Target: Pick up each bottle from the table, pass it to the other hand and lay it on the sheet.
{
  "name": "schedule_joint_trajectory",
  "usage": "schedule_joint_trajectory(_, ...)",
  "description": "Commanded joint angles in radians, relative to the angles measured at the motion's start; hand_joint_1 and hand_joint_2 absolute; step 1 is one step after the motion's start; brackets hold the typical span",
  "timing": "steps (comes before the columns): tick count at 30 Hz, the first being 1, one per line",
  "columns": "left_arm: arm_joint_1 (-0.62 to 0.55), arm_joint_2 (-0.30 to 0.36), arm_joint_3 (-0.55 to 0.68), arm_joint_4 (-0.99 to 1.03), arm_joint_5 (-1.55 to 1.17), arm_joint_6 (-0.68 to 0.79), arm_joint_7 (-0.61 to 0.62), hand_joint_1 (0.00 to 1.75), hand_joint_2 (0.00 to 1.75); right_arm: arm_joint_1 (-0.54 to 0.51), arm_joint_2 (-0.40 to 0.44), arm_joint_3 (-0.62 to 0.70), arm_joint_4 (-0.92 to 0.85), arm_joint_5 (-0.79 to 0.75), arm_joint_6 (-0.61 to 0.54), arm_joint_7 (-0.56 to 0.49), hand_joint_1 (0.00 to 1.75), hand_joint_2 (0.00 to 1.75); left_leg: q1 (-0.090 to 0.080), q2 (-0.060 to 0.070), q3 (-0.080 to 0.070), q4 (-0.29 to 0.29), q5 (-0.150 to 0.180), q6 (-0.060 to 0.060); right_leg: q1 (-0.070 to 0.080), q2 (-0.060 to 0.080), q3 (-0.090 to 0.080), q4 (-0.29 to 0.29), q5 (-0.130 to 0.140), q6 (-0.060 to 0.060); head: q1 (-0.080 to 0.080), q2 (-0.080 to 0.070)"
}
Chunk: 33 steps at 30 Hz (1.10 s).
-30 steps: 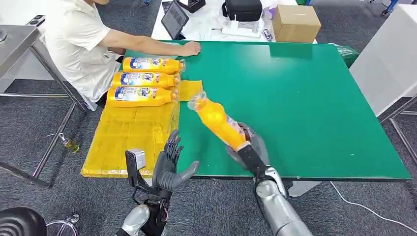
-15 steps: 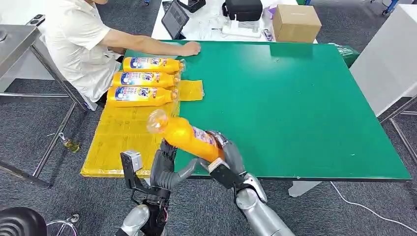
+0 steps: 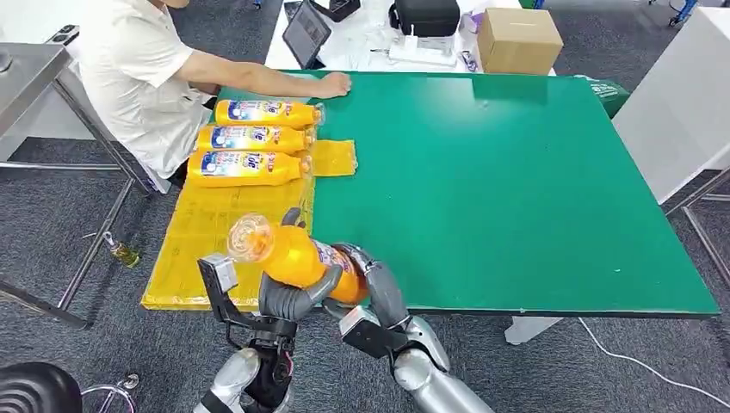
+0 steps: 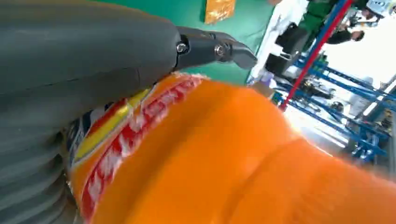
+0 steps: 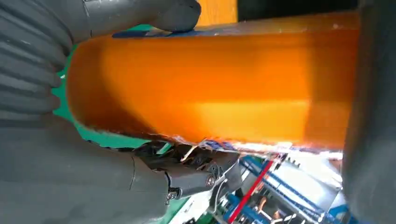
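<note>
An orange bottle (image 3: 297,254) hangs tilted over the table's near-left corner, its clear cap end pointing toward the yellow sheet (image 3: 215,232). My right hand (image 3: 379,288) grips its base end. My left hand (image 3: 288,301) is open around the middle, thumb across the front and fingers behind. In the left wrist view the bottle (image 4: 210,154) lies against my left hand (image 4: 84,56). In the right wrist view my right hand (image 5: 46,154) clasps the bottle (image 5: 210,88). Three labelled bottles (image 3: 254,138) lie side by side at the sheet's far end.
A green table (image 3: 516,172) stretches ahead and to the right. A person (image 3: 146,77) sits at the far left, one hand (image 3: 331,84) resting on the table. Beyond the table stand a cardboard box (image 3: 516,39), a tablet (image 3: 306,34) and a black bag (image 3: 426,15).
My right hand swung the bottle leftward and nearer, from over the table to the near-left corner. My left hand, still open, is now around the bottle's middle.
</note>
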Motion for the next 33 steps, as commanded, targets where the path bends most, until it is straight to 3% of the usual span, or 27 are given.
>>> schedule_joint_trajectory(1, -0.044, 0.014, -0.032, -0.004, 0.104, -0.153, 0.024, 1.47, 1.75, -0.038, -0.041, 0.155, -0.005, -0.051, 0.038, -0.005, 1.73, 1.75, 0.0, 0.0, 0.003, 0.0, -0.001, 0.001, 0.001, -0.002, 0.003, 0.0, -0.001, -0.003, 0.0, 0.0)
schedule_joint_trajectory(2, -0.035, 0.021, -0.033, -0.015, 0.14, -0.204, 0.033, 1.75, 1.75, -0.042, -0.04, 0.154, 0.003, -0.068, 0.046, -0.005, 1.43, 1.75, 0.0, 0.0, 0.001, 0.0, 0.0, 0.001, 0.0, -0.001, 0.001, 0.0, -0.001, -0.002, 0.0, 0.0)
schedule_joint_trajectory(9, -0.033, 0.022, -0.033, -0.018, 0.146, -0.215, 0.033, 1.75, 1.75, -0.044, -0.04, 0.156, 0.005, -0.07, 0.049, -0.005, 1.38, 1.75, 0.0, -0.001, 0.001, 0.0, 0.0, 0.001, 0.001, -0.002, 0.001, 0.0, -0.001, -0.002, 0.0, 0.0)
schedule_joint_trajectory(10, -0.029, 0.034, -0.039, -0.027, 0.172, -0.275, 0.034, 1.75, 1.75, -0.049, -0.042, 0.158, 0.006, -0.075, 0.051, -0.005, 0.19, 1.75, 0.001, -0.001, 0.003, 0.0, -0.001, 0.001, 0.001, -0.002, 0.003, -0.001, -0.001, -0.002, 0.0, 0.0)
schedule_joint_trajectory(11, -0.024, 0.037, -0.04, -0.03, 0.187, -0.319, 0.031, 1.75, 1.75, -0.049, -0.04, 0.155, 0.012, -0.09, 0.062, -0.005, 0.02, 1.75, 0.0, 0.0, 0.002, 0.0, -0.001, 0.001, 0.001, -0.001, 0.002, 0.0, -0.001, -0.002, 0.0, 0.0)
schedule_joint_trajectory(19, 0.0, 0.02, -0.03, -0.028, 0.142, -0.355, -0.006, 1.75, 1.75, -0.034, -0.041, 0.125, 0.024, -0.083, 0.017, -0.005, 0.0, 1.75, 0.0, -0.001, 0.002, 0.0, -0.001, 0.001, 0.001, -0.002, 0.003, -0.001, -0.001, -0.002, 0.001, 0.0)
schedule_joint_trajectory(20, 0.001, 0.017, -0.025, -0.025, 0.141, -0.354, -0.007, 1.75, 1.75, -0.034, -0.041, 0.118, 0.028, -0.078, 0.01, -0.005, 0.0, 0.0, 0.001, 0.0, 0.003, 0.0, -0.002, 0.002, 0.001, -0.002, 0.004, -0.001, -0.002, -0.003, 0.0, 0.0)
schedule_joint_trajectory(26, 0.017, 0.022, 0.025, -0.017, 0.104, -0.285, -0.003, 1.75, 1.75, -0.005, -0.043, 0.041, -0.018, -0.06, -0.08, -0.005, 0.0, 0.0, 0.0, 0.0, 0.002, 0.0, -0.001, 0.001, 0.001, -0.001, 0.002, -0.001, -0.001, -0.002, 0.0, 0.0)
schedule_joint_trajectory(27, 0.017, 0.022, 0.025, -0.017, 0.104, -0.285, -0.003, 1.62, 1.75, -0.005, -0.043, 0.041, -0.018, -0.06, -0.08, -0.005, 0.0, 0.0, 0.0, 0.0, 0.007, -0.001, -0.002, 0.002, 0.002, -0.002, 0.007, -0.001, -0.003, -0.004, 0.0, 0.0)
schedule_joint_trajectory(28, 0.006, 0.031, 0.043, 0.015, 0.022, -0.162, -0.002, 1.59, 1.75, 0.029, -0.054, 0.019, -0.064, -0.045, -0.146, -0.005, 0.0, 0.0, 0.0, 0.0, 0.003, 0.0, -0.001, 0.001, 0.001, -0.002, 0.003, -0.001, -0.001, -0.003, 0.0, 0.0)
schedule_joint_trajectory(29, -0.004, 0.036, 0.05, 0.04, -0.037, -0.09, -0.015, 1.73, 1.75, 0.051, -0.061, 0.007, -0.104, -0.048, -0.179, -0.005, 0.0, 0.0, 0.0, 0.0, 0.006, -0.001, -0.002, 0.002, 0.001, -0.003, 0.006, -0.002, -0.002, -0.004, 0.0, 0.0)
schedule_joint_trajectory(31, -0.038, 0.044, 0.07, 0.107, -0.088, -0.016, -0.017, 1.75, 1.75, 0.087, -0.071, -0.019, -0.181, -0.008, -0.283, -0.005, 0.0, 0.0, 0.0, -0.002, 0.004, -0.001, -0.001, 0.001, 0.001, -0.003, 0.005, -0.001, -0.002, -0.003, 0.0, 0.0)
schedule_joint_trajectory(33, -0.057, 0.05, 0.093, 0.142, -0.114, 0.02, -0.019, 1.75, 1.75, 0.156, -0.017, -0.177, -0.289, 0.121, -0.283, -0.005, 0.0, 0.0, 0.0, -0.002, 0.004, -0.001, -0.001, 0.001, 0.001, -0.004, 0.005, -0.001, -0.002, -0.003, 0.0, 0.0)
